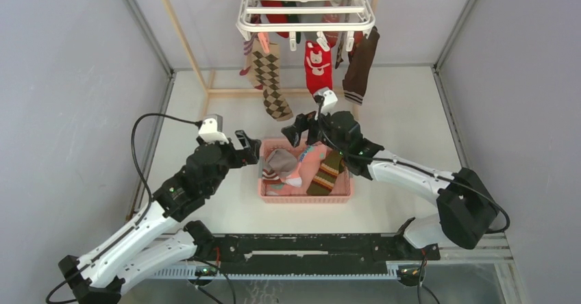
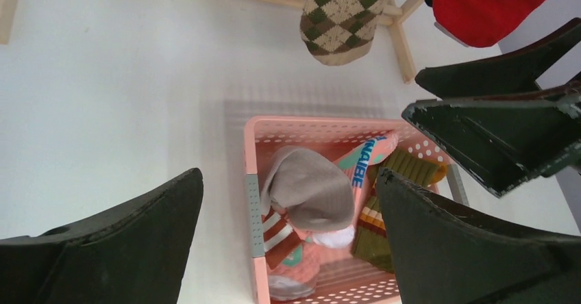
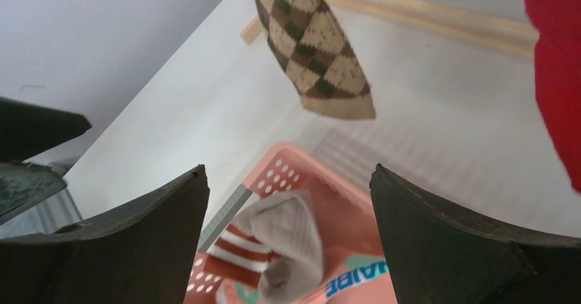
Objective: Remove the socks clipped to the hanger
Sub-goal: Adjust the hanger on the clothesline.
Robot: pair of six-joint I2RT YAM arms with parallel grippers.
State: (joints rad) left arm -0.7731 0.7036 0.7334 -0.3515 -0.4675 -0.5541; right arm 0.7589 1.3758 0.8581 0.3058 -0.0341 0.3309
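Both arms hover at the pink basket with nothing held; several socks hang clipped on the hanger.
The left gripper (image 1: 249,148) is at the basket's (image 1: 305,196) left rim, jaws spread wide and empty. The right gripper (image 1: 301,129) is above the basket's far edge, just below the red sock (image 1: 318,68), jaws also spread and empty. The white hanger (image 1: 306,9) hangs at the top centre on the wooden rack (image 1: 179,30). Its front row of clips holds an argyle sock (image 1: 270,85), the red sock and a dark brown sock (image 1: 361,64); more socks behind are partly hidden. In the basket lie a grey sock (image 1: 279,160), a pink sock (image 1: 306,161) and a striped olive sock (image 1: 327,172).
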